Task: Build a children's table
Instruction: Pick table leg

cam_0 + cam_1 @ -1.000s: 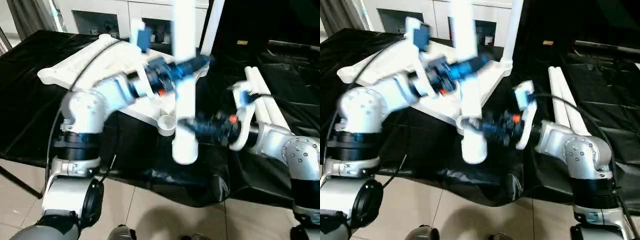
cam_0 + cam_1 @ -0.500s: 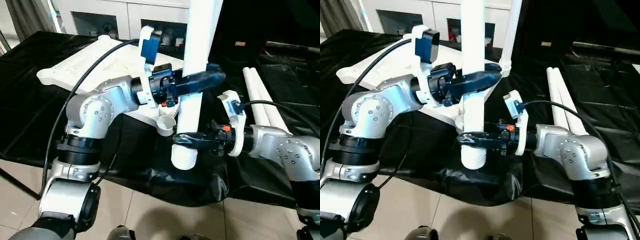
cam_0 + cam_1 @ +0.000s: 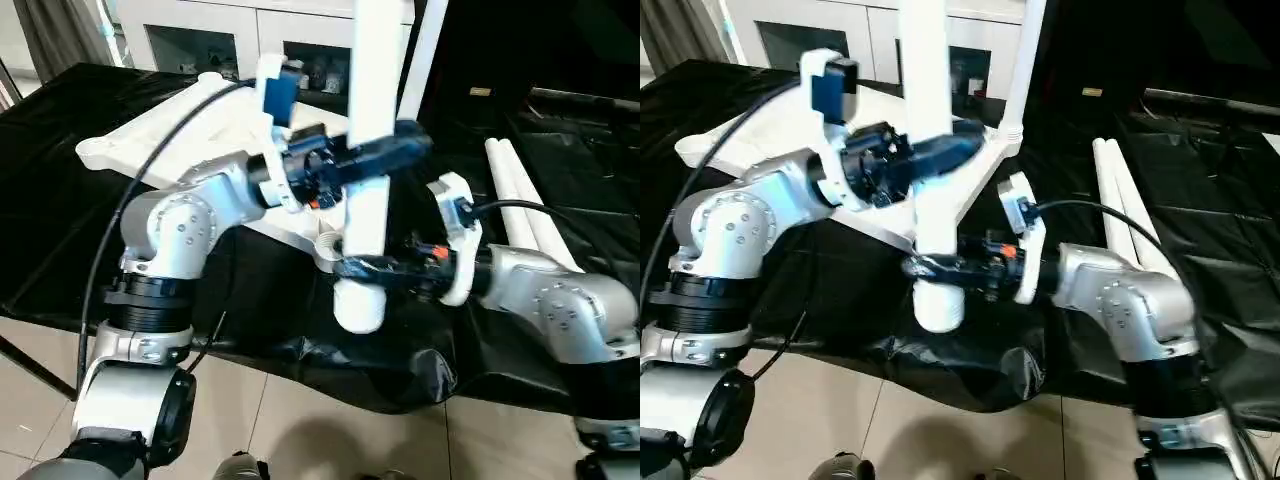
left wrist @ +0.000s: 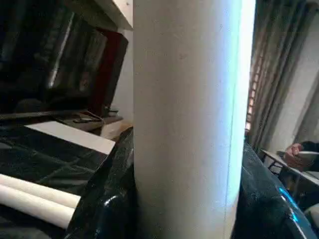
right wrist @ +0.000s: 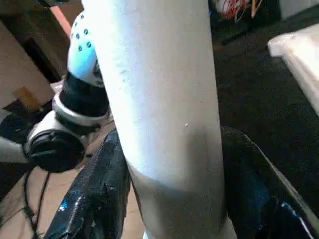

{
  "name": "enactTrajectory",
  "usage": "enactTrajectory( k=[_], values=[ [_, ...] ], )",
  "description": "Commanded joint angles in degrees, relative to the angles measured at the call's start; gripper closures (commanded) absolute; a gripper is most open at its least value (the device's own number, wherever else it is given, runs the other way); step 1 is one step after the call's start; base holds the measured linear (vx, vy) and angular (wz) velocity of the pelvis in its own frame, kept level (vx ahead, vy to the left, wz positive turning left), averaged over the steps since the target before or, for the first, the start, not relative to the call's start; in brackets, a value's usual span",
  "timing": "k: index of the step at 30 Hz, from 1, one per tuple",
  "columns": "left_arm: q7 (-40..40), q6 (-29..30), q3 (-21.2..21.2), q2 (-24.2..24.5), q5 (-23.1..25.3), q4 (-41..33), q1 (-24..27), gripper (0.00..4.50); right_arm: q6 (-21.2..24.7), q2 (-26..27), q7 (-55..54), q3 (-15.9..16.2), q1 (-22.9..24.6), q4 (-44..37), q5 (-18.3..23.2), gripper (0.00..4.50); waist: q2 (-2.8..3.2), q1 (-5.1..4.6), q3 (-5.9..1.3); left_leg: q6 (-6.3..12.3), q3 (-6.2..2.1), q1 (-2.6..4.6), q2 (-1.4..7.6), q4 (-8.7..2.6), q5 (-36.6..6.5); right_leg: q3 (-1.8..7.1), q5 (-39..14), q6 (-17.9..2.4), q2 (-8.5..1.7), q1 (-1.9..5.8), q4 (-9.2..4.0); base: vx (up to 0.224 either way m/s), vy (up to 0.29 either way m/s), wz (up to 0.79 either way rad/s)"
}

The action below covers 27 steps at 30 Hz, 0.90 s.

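I hold a white tube leg (image 3: pixel 366 150) upright in front of me. My left gripper (image 3: pixel 385 158) is shut on its middle, and my right gripper (image 3: pixel 362 266) is shut on it lower down, just above the threaded end (image 3: pixel 358 308). The leg (image 4: pixel 189 114) fills the space between my left fingers (image 4: pixel 107 199), and the leg (image 5: pixel 164 109) also sits between my right fingers (image 5: pixel 94 199). The white tabletop (image 3: pixel 190 125) lies upside down on the black cloth, its near corner socket (image 3: pixel 328 247) right beside the leg's lower end. Another leg (image 3: pixel 425 50) stands in a far socket. Two loose legs (image 3: pixel 520 195) lie at the right.
A black cloth (image 3: pixel 60 200) covers the work table, whose near edge (image 3: pixel 330 385) drops to a tiled floor. A white cabinet with glass doors (image 3: pixel 200 35) stands behind the table.
The held leg has shifted left and slightly down, its lower end now next to the near corner socket. Both arms moved with it and kept their grip.
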Motion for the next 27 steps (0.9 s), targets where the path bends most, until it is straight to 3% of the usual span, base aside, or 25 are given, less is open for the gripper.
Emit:
enactTrajectory(
  k=[1, 2, 8, 15, 18, 19, 27],
  values=[
    [1.01, -0.54, -1.98, -0.70, 1.38, -0.88, 0.15, 2.15, -2.13, 0.62, -3.31, -1.57, -0.12, 1.10, -1.70, 2.38, -0.18, 0.00, -6.08, -0.24, -0.67, 0.90, 0.90, -3.27, -5.91, 2.27, -8.09, -11.20, -3.77, 3.59, -4.40, 0.000, 0.000, 0.00],
    [4.13, -0.91, -1.49, -1.56, 2.71, -0.23, 0.04, 2.01, -5.64, 2.19, -7.21, -1.70, -0.17, 2.46, -4.94, 2.40, 0.02, -0.05, -6.08, -0.34, -0.67, 0.90, 0.89, -3.25, -5.91, 2.26, -7.92, -11.21, -3.73, 3.50, -4.36, 0.000, 0.000, 0.00],
    [11.93, -3.60, -2.04, -2.60, 8.15, 0.11, -0.09, 1.66, -9.72, 4.67, -12.53, -2.03, -0.22, 4.00, -8.78, 2.51, 0.10, -0.15, -6.11, -0.89, -0.72, 1.08, 0.98, -3.36, -6.39, 2.33, -7.83, -10.70, -3.74, 3.50, -4.48, 0.000, 0.000, 0.00],
    [25.89, -5.37, 0.84, -5.66, 13.01, 0.87, -1.91, 1.66, -14.93, 7.92, -17.94, -1.88, -0.19, 6.05, -13.48, 2.61, 0.01, -0.45, -6.14, -0.79, -0.79, 0.83, 0.79, -3.34, -6.28, 2.27, -6.52, -10.75, -3.57, 3.76, -4.47, 0.000, 0.000, 0.00],
    [27.66, -6.75, 0.57, -5.40, 15.34, 1.35, -2.16, 1.66, -15.97, 7.95, -18.50, -1.25, -0.14, 6.39, -14.55, 2.62, -0.04, -0.54, -6.15, -0.39, -0.77, 0.86, 0.76, -3.32, -6.19, 2.28, -6.75, -10.29, -3.58, 3.75, -4.50, 0.000, 0.000, 0.00],
    [27.72, -6.67, 0.76, -5.55, 15.06, 1.49, -2.21, 1.94, -16.20, 7.85, -18.39, -1.04, -0.15, 6.47, -14.75, 2.62, -0.05, -0.59, -6.13, -0.37, -0.76, 0.86, 0.72, -3.32, -6.20, 2.29, -6.77, -10.29, -3.58, 3.77, -4.50, 0.000, 0.000, 0.00],
    [24.79, -2.59, 0.09, -4.95, 11.78, -0.10, -1.90, 2.42, -18.39, 7.82, -17.46, 0.29, -0.40, 7.61, -17.13, 2.64, -0.13, -0.75, -6.05, 0.06, -0.69, 0.88, 0.72, -3.29, -6.50, 2.29, -7.19, -11.12, -3.59, 3.66, -4.47, 0.000, 0.000, 0.00]
  ],
)
